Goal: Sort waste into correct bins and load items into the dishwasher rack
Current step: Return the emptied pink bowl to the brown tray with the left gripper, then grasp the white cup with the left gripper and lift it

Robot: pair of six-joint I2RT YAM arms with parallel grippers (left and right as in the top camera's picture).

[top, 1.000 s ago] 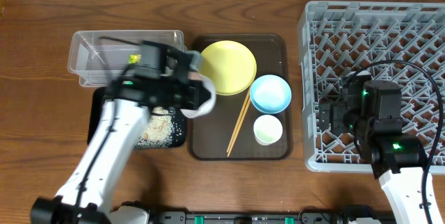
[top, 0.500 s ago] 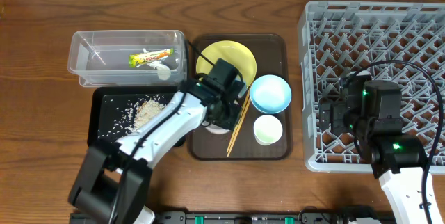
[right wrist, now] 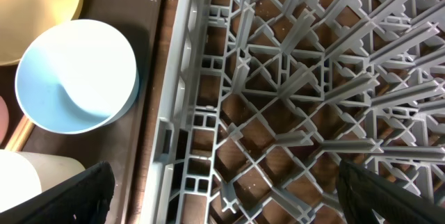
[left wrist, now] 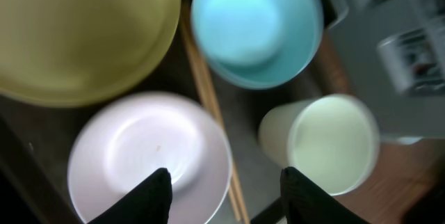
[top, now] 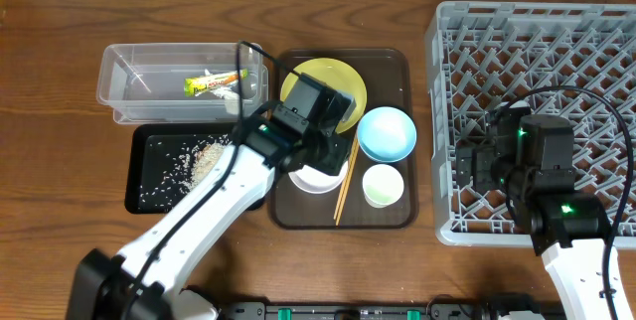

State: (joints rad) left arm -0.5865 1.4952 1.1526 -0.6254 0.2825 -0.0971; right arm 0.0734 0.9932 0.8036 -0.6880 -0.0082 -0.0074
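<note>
From overhead, the left claw [top: 320,156] hangs over the near-left part of the brown serving tray [top: 397,62]. The white bowl [top: 320,178] sits on that tray just below it. A second ago this arm held the bowl over the serving tray's left edge. Loose rice [top: 204,156] now lies in the black tray. The snack wrapper [top: 214,82] lies in the clear container [top: 129,86], back-left of the serving tray. Sorting looks finished, so loading the dishwasher rack [top: 556,52], right of the tray, comes next.

In the left wrist view, the fingers are about half open with nothing between them, the white bowl beneath. On the serving tray with it are the yellow plate [left wrist: 76,29], the blue bowl [left wrist: 254,26], the cup [left wrist: 327,144] and the chopsticks [left wrist: 208,106].

In the right wrist view, the right claw [right wrist: 222,182] is wide apart and empty. It hangs over the rack's left edge, beside the tray, unmoved over the last second.
</note>
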